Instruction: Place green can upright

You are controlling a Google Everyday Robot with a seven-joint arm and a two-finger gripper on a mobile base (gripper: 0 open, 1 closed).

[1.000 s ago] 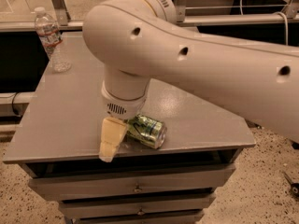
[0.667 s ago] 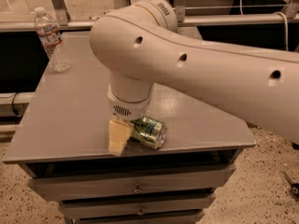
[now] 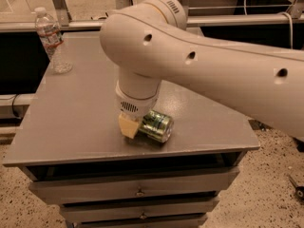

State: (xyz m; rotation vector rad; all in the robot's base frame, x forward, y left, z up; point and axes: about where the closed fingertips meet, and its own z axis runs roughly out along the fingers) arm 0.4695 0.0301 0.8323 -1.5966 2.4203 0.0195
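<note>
1. Gripper: down at the tabletop, near the near edge, about mid-width; its tan tip sits against the left side of the green can. Whether it's clamped on the can or loose: can't tell, the far side is hidden by the wrist and the can itself
2. Green can: lying on its side on the table, not upright. Long axis runs roughly far-left to near-right, w/ one silver end facing near-right. Green w/ pale mottled print, shiny. It's just right of the gripper, touching it, and close to the table's near edge
3. Wrist: white round housing w/ a vented collar, straight above the gripper, pointing down; it covers the far-left part of the can
4. Arm: thick white link coming in from the right side, bending at a rounded joint over the table's far-middle, then dropping to the wrist
5. Table: grey flat top, w/ drawers below the near edge
6. Water bottle: clear plastic, white cap, upright at the far-left corner, well apart from can & gripper
7. Floor: speckled, seen at right and near-left of the table
</note>
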